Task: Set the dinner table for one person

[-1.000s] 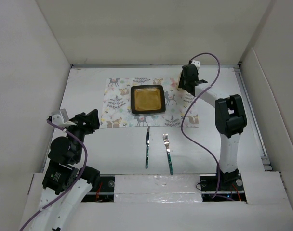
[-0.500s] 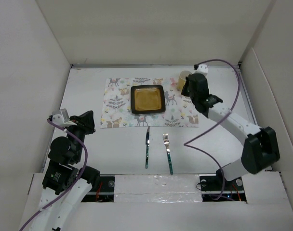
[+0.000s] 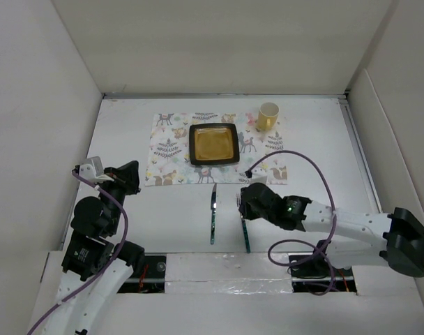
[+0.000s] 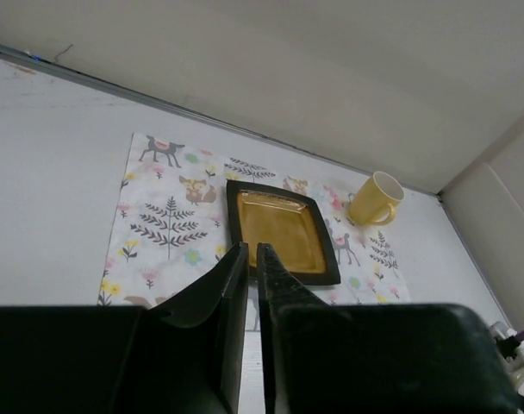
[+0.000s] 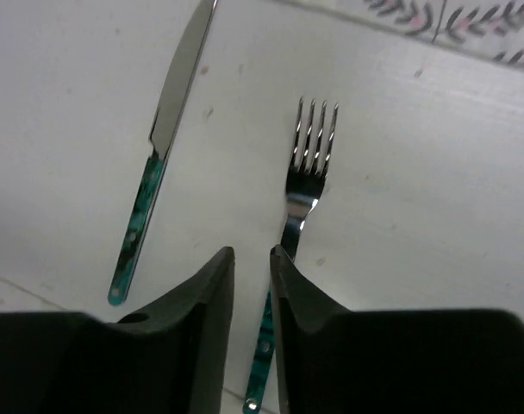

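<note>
The right gripper (image 5: 252,252) hovers over the fork (image 5: 312,159) handle, jaws almost closed and holding nothing; the knife (image 5: 181,79) lies left of the fork.

Plain white walls (image 3: 219,42) enclosing scene on three sides; thin metal strip (image 3: 226,95) running along far wall base; soft even light falling.
</note>
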`<state>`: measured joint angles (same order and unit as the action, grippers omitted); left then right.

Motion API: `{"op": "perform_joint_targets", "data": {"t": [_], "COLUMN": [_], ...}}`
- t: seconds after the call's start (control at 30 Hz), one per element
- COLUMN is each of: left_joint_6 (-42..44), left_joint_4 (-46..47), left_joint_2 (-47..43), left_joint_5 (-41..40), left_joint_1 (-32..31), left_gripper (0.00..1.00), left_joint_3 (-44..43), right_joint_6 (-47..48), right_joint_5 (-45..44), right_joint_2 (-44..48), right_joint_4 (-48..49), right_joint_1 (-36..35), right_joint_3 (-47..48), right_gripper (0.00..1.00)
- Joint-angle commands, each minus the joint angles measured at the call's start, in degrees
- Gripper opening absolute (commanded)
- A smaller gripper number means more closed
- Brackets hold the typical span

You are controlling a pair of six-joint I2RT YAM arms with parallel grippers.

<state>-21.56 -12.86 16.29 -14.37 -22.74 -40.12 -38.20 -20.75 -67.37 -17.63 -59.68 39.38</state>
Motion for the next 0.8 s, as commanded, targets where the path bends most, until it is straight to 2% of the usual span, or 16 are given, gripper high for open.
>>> {"op": "perform_joint_targets", "data": {"t": [0.0, 0.03, 0.07, 0.3, 0.33, 0.43, 0.47, 0.5, 0.63, 0.67, 0.7, 0.77], "left_joint_6": [0.3, 0.3, 0.3, 0.3, 0.3, 0.2, 0.3, 0.3, 0.0, 0.0, -0.1, -0.9], "left_joint_4": [2.2, 2.4, 2.7, 2.8, 2.4, 2.8, 2.9, 2.8, 2.8, 2.9, 3.0, 2.3], "left_joint_2": [0.3, 0.1, 0.0, -0.4, -0.4, -0.6, -0.6, -0.6, -0.2, -0.2, -0.2, 1.0], "left_joint_5": [1.0, 1.2, 1.2, 1.1, 1.1, 1.6, 1.5, 1.4, 1.9, 1.7, 1.7, 1.7], "left_joint_1": [0.2, 0.2, 0.2, 0.2, 0.2, 0.2, 0.2, 0.2, 0.2, 0.2, 0.2, 0.2], "left_gripper": [0.07, 0.10, 0.16, 0.31, 0.31, 0.32, 0.32, 0.32, 0.35, 0.43, 0.47, 0.50], "left_joint_3": [-0.6, -0.5, -0.3, -0.2, -0.3, -0.3, -0.2, -0.1, -0.3, -0.2, 0.0, -0.5], "right_joint_6": [-8.1, -9.6, -10.2, -14.8, -14.5, -14.6, -15.1, -15.7, -18.3, -18.6, -17.8, -9.9], "right_joint_5": [-3.0, -3.7, -4.4, -5.6, -5.3, -4.3, -4.7, -5.0, -11.0, -15.0, -16.2, -17.8], "right_joint_2": [-2.0, -4.1, -5.3, -13.1, -13.4, -14.2, -14.4, -14.6, -10.5, -9.3, -8.1, -6.5], "right_joint_4": [-9.1, -10.4, -11.5, -14.0, -13.0, -10.2, -10.1, -11.0, -17.9, -19.6, -20.1, -15.4], "right_joint_1": [-4.5, -5.5, -7.2, -10.5, -10.5, -10.5, -10.5, -10.5, -12.6, -12.6, -12.6, -12.0], "right_joint_3": [0.6, 1.4, 1.8, 3.4, 3.3, 2.4, 2.4, 3.2, 8.1, 9.7, 11.3, 15.9], "right_gripper": [0.35, 0.44, 0.45, 0.46, 0.42, 0.23, 0.15, 0.01, 0.00, 0.00, 0.00, 0.00]}}
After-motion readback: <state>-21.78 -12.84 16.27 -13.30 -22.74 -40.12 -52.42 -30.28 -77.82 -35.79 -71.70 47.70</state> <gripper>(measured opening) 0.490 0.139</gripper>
